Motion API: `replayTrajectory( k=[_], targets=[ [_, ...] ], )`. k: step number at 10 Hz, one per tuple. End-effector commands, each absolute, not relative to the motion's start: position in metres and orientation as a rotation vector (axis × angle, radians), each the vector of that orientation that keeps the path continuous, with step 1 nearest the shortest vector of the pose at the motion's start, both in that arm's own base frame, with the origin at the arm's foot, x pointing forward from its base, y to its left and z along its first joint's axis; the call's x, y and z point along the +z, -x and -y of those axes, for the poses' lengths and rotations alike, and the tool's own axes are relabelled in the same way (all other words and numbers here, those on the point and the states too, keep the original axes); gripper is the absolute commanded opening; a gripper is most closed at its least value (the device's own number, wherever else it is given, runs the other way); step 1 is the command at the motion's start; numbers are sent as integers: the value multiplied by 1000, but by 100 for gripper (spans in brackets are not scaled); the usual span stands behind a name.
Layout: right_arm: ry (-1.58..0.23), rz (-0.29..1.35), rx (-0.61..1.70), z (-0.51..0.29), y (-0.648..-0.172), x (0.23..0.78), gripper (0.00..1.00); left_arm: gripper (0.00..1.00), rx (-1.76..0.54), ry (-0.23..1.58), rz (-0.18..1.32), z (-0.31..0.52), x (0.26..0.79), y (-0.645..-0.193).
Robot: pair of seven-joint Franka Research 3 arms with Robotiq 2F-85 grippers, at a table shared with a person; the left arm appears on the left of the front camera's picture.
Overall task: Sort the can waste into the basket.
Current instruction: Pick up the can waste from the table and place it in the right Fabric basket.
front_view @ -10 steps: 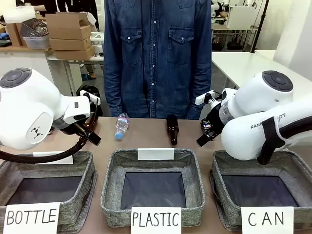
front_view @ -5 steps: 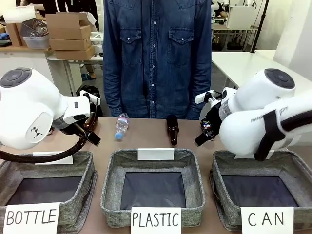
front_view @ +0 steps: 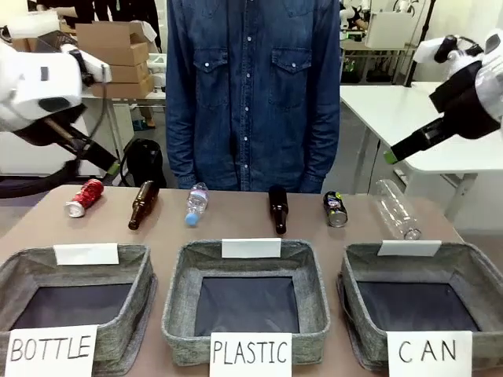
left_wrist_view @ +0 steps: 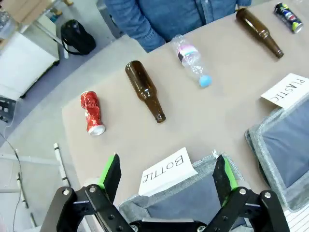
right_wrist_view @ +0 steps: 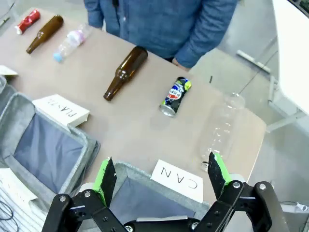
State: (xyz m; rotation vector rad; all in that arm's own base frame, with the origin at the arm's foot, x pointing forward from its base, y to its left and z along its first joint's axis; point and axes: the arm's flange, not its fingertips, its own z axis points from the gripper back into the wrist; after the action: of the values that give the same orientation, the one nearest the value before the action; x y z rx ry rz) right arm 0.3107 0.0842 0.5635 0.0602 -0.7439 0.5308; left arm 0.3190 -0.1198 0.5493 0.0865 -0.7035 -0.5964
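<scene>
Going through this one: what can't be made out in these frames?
Black can: print too small to read, front view.
Red can: print too small to read, front view.
CAN basket: near side hidden by the right fingers, right wrist view.
BOTTLE basket: near side hidden by the left fingers, left wrist view.

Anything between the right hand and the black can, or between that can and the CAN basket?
Nothing visible. The right hand hangs open high above the CAN basket; the black can lies on bare table just beyond, a clear bottle beside it.
</scene>
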Motion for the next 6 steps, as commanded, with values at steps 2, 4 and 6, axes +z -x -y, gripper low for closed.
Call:
replayTrajectory(
  k=[2,4,6],
  targets=[
    [-60,744,531,-84,-311,564,100,100,-596,-86,703,120,549,-319],
    [-278,623,411,-68,-309,562,100,100,-787,437,356,104,547,-335],
    [-823,331,296,-23,-295,565,100,100,-743,861,230,52,546,-349]
  ],
)
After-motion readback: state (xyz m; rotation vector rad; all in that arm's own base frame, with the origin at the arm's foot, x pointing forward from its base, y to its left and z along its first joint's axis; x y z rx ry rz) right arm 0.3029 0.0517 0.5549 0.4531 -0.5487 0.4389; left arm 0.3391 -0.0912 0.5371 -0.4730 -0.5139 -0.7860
